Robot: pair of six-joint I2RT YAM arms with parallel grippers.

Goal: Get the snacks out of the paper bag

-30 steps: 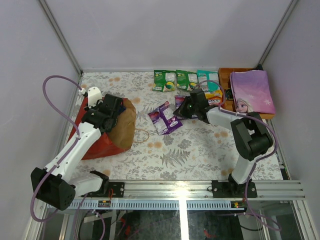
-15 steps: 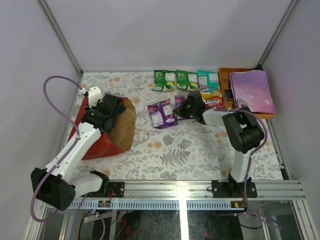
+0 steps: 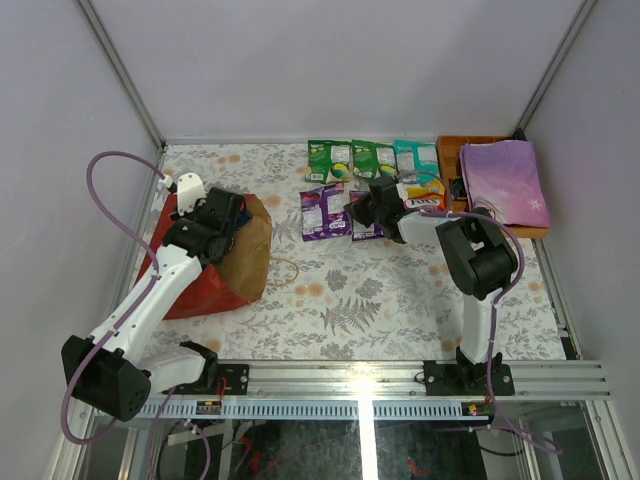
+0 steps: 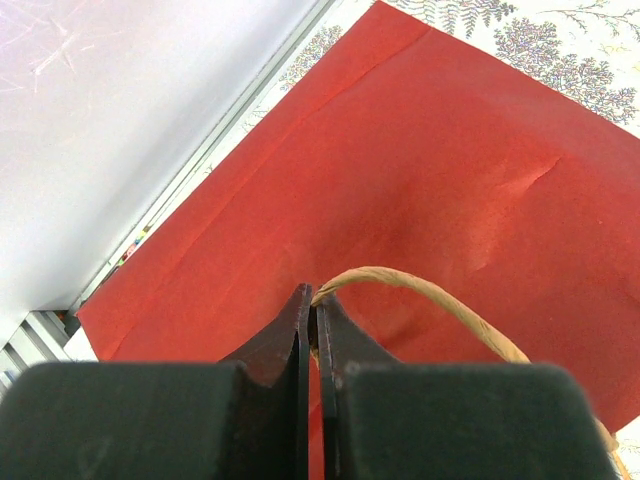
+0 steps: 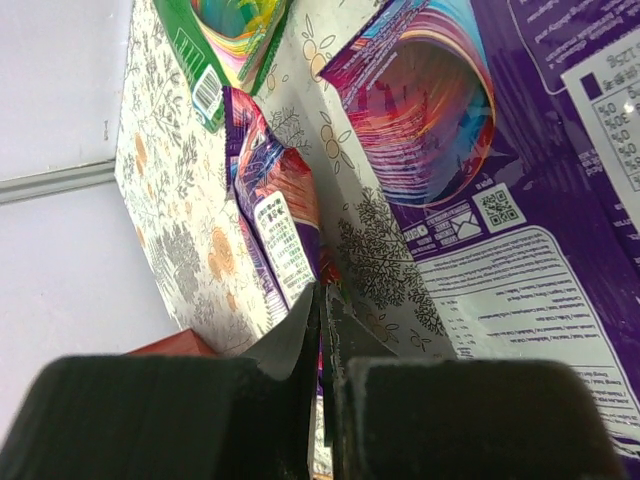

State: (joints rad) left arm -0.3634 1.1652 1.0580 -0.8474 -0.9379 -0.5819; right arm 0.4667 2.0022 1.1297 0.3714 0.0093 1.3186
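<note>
The paper bag [image 3: 215,270] lies on its side at the left, red outside and brown at its mouth. My left gripper [image 3: 228,222] is over it, shut on the bag's tan twine handle [image 4: 450,305] against the red paper [image 4: 400,170]. My right gripper [image 3: 352,210] is shut on the edge of a purple snack packet [image 3: 321,212], which stands tilted at my jaws [image 5: 280,220]. A second purple packet [image 3: 366,216] lies flat beside it [image 5: 500,150]. Two green packets [image 3: 328,160] [image 3: 372,158], a teal one [image 3: 413,157] and a yellow-red one [image 3: 423,196] lie along the back.
An orange-brown wooden tray [image 3: 452,150] at the back right holds a purple princess book [image 3: 503,182]. The bag's other handle loop [image 3: 287,270] lies on the floral tablecloth. Grey walls close in the left, back and right sides.
My right gripper has carried the purple packet toward the back and slightly left, close to the row of packets. The left arm and the bag have not moved.
</note>
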